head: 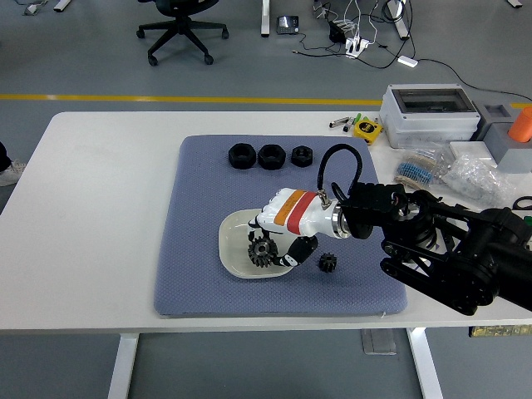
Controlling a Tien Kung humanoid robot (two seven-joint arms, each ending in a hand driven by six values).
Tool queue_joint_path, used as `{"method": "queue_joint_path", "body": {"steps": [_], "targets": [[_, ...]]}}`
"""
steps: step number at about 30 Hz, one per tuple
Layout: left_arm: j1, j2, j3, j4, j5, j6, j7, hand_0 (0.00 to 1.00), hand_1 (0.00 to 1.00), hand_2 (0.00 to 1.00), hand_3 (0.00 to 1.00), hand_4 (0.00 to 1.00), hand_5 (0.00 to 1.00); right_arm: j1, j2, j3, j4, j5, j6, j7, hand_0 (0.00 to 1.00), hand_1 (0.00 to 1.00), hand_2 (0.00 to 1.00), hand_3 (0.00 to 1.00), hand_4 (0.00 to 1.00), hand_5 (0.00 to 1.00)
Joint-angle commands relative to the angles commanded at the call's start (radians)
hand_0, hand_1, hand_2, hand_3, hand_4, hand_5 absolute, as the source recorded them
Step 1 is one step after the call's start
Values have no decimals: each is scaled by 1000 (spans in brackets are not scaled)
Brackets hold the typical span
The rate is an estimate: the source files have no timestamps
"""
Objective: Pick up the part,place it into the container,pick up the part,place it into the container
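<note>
My right hand [268,246], white with orange and red bands, reaches in from the right over the pale square dish [235,250] on the blue-grey mat [199,241]. Its fingers are shut on a large black gear [261,252], held over the dish. A smaller black gear [327,263] lies on the mat just right of the dish, beside the hand. My left arm is out of view.
Three black nuts [270,155] sit in a row at the mat's far edge. A grey lidded box [429,115], yellow tape measure [366,129], bags of small parts [453,170] and an orange object [522,123] crowd the table's right side.
</note>
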Motion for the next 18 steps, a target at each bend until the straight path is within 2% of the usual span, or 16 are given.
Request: {"method": "queue_joint_path", "body": {"steps": [4, 5, 10, 11, 16, 17, 18], "targets": [[0, 0, -2, 0, 2, 0, 1, 741, 697, 646, 584, 641, 621, -2, 5, -3, -14, 1, -11, 0, 172, 276, 667, 797, 998, 412], [0, 0, -2, 0, 2, 0, 1, 743, 697, 646, 584, 641, 622, -2, 5, -1, -16, 1, -15, 0, 182, 285, 709, 861, 998, 424], [-1, -1, -1, 0, 0, 0, 0, 743, 697, 646, 584, 641, 622, -7, -3, 32, -19, -1, -28, 1, 182, 285, 709, 861, 998, 424], [-1, -1, -1, 0, 0, 0, 0, 742, 697, 646, 584, 641, 622, -7, -10, 48, -15, -4, -27, 1, 185, 284, 704, 837, 998, 449], [-4, 0, 3, 0, -7, 1, -1, 742, 697, 646, 584, 641, 622, -6, -52, 89, 9, -17, -6, -2, 185, 284, 704, 837, 998, 449], [-5, 0, 4, 0, -9, 1, -2, 742, 695, 644, 584, 642, 622, -9, -64, 96, 17, -17, 1, -2, 183, 283, 684, 752, 998, 435], [-6, 0, 6, 0, -11, 1, -3, 742, 695, 644, 584, 642, 622, -11, -76, 102, 23, -15, 5, -1, 183, 283, 684, 752, 998, 435]]}}
